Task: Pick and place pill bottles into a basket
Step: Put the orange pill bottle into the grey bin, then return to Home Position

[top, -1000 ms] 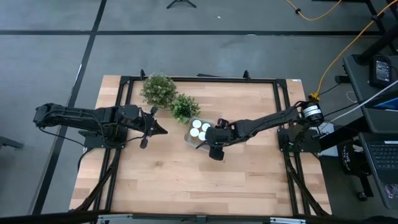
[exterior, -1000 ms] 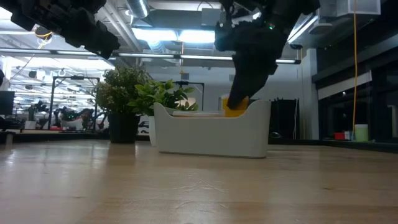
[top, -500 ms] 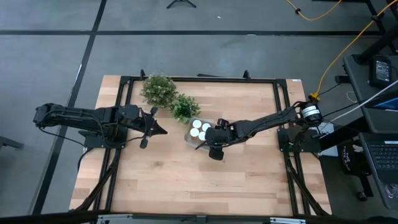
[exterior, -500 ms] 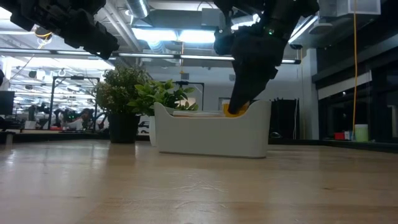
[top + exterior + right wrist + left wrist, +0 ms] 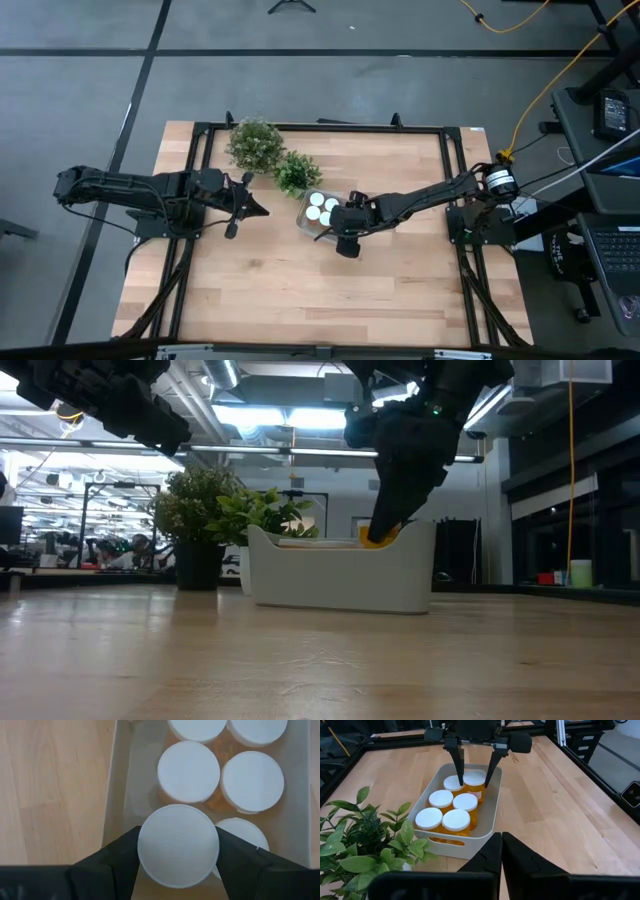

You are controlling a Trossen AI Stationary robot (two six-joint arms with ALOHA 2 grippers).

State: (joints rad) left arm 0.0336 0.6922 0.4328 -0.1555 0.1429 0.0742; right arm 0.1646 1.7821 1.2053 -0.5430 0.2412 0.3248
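Nearly done: five pill bottles point(image 5: 455, 820) stand capped in the basket point(image 5: 490, 815) mid-surface beside the plants point(image 5: 296, 171); right end effector point(image 5: 474, 770) holds a sixth bottle point(image 5: 474, 782) low inside it, not released. Left end effector point(image 5: 501, 851) pinched empty, waiting away. No loose bottles visible; basket floor under the held bottle is hidden.

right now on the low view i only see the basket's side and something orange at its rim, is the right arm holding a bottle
observer: yes, the right jaws are closed on a pill bottle, pressing both sides of its white cap.
operator: how many others in the basket
observer: five other bottles stand upright in the basket, caps up.
operator: left arm in the way
observer: no, the left jaws are shut and empty, left of the basket, apart from it.
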